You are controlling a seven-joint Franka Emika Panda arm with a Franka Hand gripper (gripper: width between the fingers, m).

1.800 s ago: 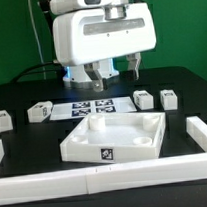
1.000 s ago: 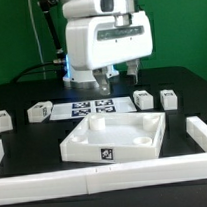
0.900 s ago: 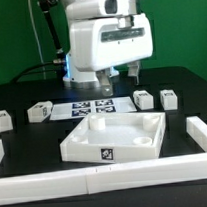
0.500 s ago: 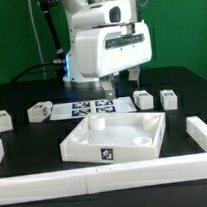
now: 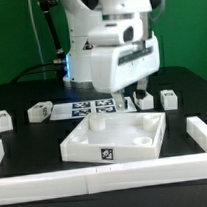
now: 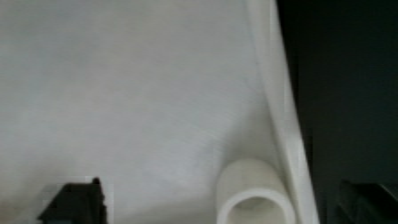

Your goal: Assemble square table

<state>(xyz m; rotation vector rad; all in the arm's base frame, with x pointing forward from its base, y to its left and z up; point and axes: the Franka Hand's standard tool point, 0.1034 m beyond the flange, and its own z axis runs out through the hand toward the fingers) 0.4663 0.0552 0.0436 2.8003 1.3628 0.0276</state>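
The square tabletop (image 5: 112,137) sat near the middle of the black bench (image 5: 24,139), open side up, with its raised rim around a shallow floor and a black-and-white tag on the wall facing the camera. Behind it lay the marker board (image 5: 92,107), flat on the bench.

Four tagged legs stood loose in a rough row behind the tabletop. The first leg (image 5: 2,121) and the second leg (image 5: 37,112) were towards the exterior view's left. The third leg (image 5: 144,100) and the fourth leg (image 5: 169,99) were towards its right. The third was partly hidden behind the arm's fingers.

The end effector (image 5: 129,96) hung upright over the far side of the tabletop, close to the third leg. Its two fingers were spread apart and nothing was held between them. Whether a finger touched that leg could not be told.

In the wrist view the tabletop's pale floor (image 6: 125,100) filled most of the frame. It was bounded by the rim (image 6: 278,110), with dark bench beyond. A round post (image 6: 249,196) rose from the floor just inside that rim. One dark fingertip (image 6: 71,203) showed over the floor — the other was hard to make out against the dark.

White border bars (image 5: 107,177) ran along the near edge of the bench, with shorter pieces at both sides.
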